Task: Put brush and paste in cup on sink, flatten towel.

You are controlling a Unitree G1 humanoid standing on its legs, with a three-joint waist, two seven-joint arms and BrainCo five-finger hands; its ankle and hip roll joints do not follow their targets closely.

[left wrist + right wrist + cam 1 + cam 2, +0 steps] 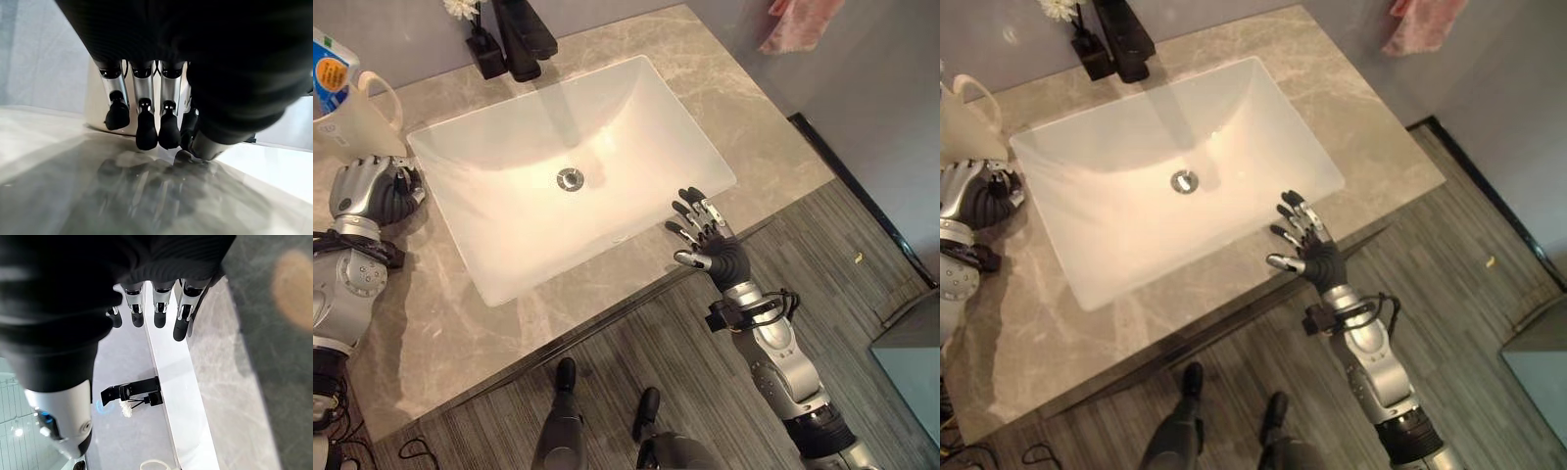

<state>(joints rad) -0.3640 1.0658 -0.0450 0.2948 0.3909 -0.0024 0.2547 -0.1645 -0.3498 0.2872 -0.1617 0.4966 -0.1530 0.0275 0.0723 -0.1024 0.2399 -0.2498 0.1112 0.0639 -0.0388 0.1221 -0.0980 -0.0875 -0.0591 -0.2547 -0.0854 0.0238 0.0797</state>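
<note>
Left eye view, cup (352, 113) upright, handle (389, 93) toward faucet (524, 39)

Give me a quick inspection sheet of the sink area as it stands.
Surface: grey marble counter round a white basin, which is bare but for its drain.
Job's things: cream cup at the counter's far left, a blue and white item standing in it; pink towel hanging on the wall at far right; brush not made out.
Clutter: black tap; small black vase with a white flower.
Hands: left hand curled, empty, beside the cup; right hand open above the basin's near right rim.
Cables: black ones on the right arm near its wrist and on the floor at lower left.
Surroundings: grey plank floor.
</note>
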